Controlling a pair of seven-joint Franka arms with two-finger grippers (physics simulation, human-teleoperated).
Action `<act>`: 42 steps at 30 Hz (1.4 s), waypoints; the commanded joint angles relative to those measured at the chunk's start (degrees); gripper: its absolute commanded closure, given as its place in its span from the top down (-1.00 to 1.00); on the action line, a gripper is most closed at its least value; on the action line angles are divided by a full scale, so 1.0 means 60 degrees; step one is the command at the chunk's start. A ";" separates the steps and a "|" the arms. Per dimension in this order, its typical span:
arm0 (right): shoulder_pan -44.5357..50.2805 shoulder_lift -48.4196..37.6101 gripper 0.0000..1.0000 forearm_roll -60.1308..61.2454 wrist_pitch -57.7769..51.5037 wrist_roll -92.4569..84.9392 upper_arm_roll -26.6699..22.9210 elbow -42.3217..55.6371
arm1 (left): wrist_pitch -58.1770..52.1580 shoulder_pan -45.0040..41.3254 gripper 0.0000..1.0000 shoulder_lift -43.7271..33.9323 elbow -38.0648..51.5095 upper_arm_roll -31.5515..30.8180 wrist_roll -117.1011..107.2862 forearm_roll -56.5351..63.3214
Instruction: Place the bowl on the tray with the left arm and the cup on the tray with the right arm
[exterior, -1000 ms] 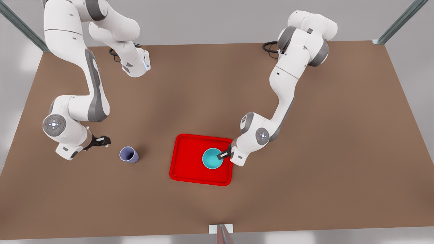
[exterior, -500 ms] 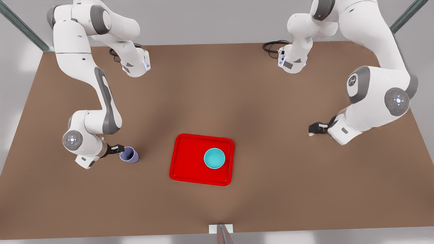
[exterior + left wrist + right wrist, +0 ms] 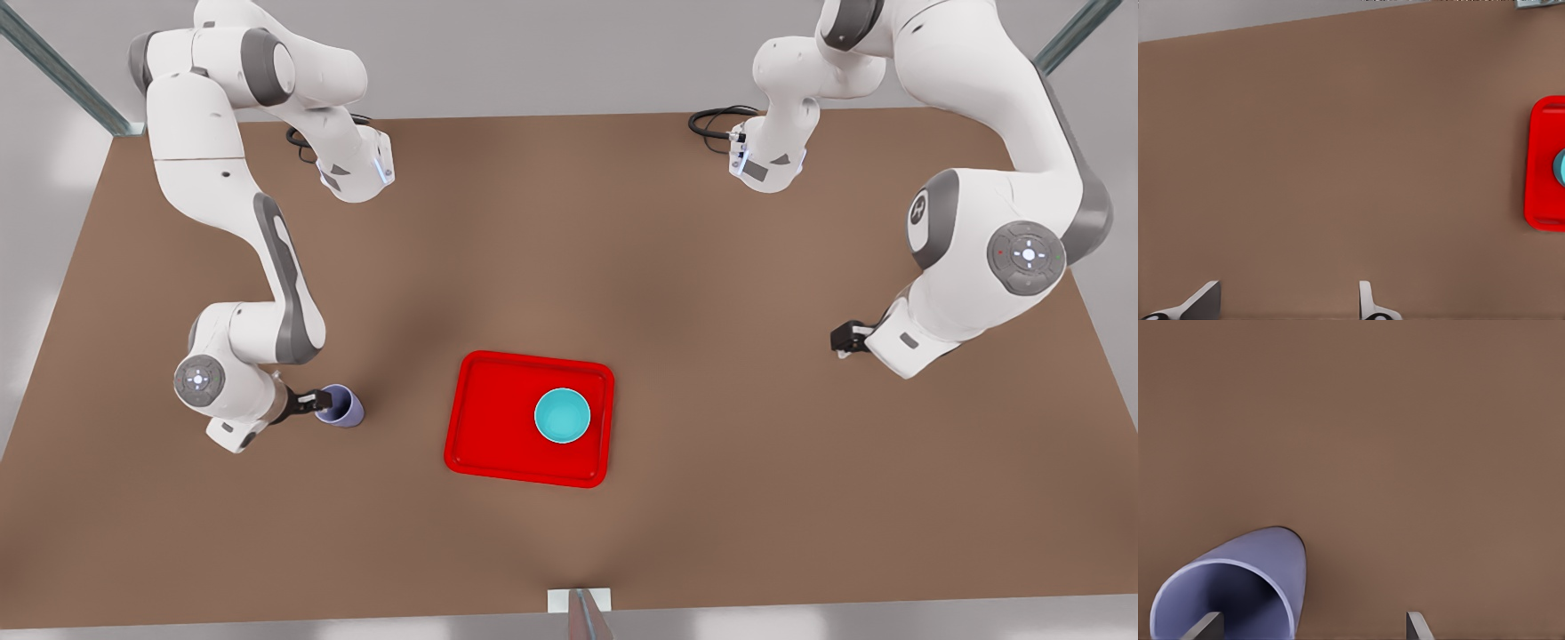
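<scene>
One of two placements is done: the bowl [image 3: 562,415] sits on the tray [image 3: 498,418], left pincer [image 3: 840,340] released at right, while the right pincer [image 3: 313,402] straddles, unclenched, the cup [image 3: 340,405] at lower left.

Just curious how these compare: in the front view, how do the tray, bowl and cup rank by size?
1. Red tray, by far the largest.
2. Turquoise bowl.
3. Lavender cup, slightly narrower than the bowl.

Bare brown table [image 3: 711,293] lies between the cup [image 3: 342,406] and the red tray [image 3: 498,418]. On the tray, the turquoise bowl [image 3: 562,415] fills the side toward the front view's right; the other half is open. The left gripper [image 3: 843,339] hangs well clear, open.

The right gripper [image 3: 313,400] straddles the cup's rim, one finger [image 3: 1205,627] inside.
</scene>
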 commanded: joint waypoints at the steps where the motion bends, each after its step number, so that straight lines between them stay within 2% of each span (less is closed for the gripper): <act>1: 0.0000 0.0000 1.00 0.0000 -0.0009 0.0000 0.0000 0.0000 | 0.0000 -0.0011 1.00 -0.0022 0.0000 0.0000 -0.0001 0.0021; 14: 0.0073 0.0703 1.00 -0.0014 0.0123 -0.0059 0.0000 0.0073 | -0.0073 -0.0011 1.00 -0.0022 -0.0058 0.0000 -0.0016 0.0021; 15: 0.0073 0.0703 0.86 -0.0014 0.0108 -0.0103 0.0000 0.0088 | -0.0088 -0.0011 1.00 -0.0022 -0.0058 0.0014 -0.0031 0.0021; 16: 0.0073 0.0703 0.49 -0.0014 0.0108 -0.0103 0.0000 0.0073 | -0.0088 -0.0011 1.00 -0.0037 -0.0058 0.0014 -0.0045 0.0021; 17: 0.0073 0.0703 0.33 -0.0014 0.0108 -0.0103 0.0000 0.0073 | -0.0088 -0.0011 1.00 -0.0037 -0.0044 0.0014 -0.0031 0.0021; 19: 0.0073 0.0776 0.19 -0.0058 0.0123 -0.0103 0.0000 0.0073 | -0.0220 -0.0011 1.00 -0.0037 -0.0044 0.0014 -0.0045 0.0021; 22: 0.0073 0.0835 0.13 -0.0102 0.0123 -0.0103 0.0000 0.0088 | -0.0234 0.0003 1.00 -0.0022 -0.0058 0.0029 -0.0031 0.0021; 27: 0.0073 0.0834 -0.39 -0.0088 0.0064 -0.0015 0.0014 0.0117 | -0.0234 0.0003 1.00 -0.0008 -0.0058 0.0073 -0.0016 0.0021; 33: 0.0103 0.0922 -0.57 -0.0014 0.0108 0.0015 0.0029 0.0117 | -0.0234 0.0003 1.00 0.0022 -0.0059 0.0088 0.0086 0.0021; 42: 0.0103 0.0923 -0.57 0.0000 -0.0038 -0.0029 0.0059 0.0322 | -0.0220 0.0018 1.00 -0.0037 -0.0073 0.0307 0.0145 -0.0037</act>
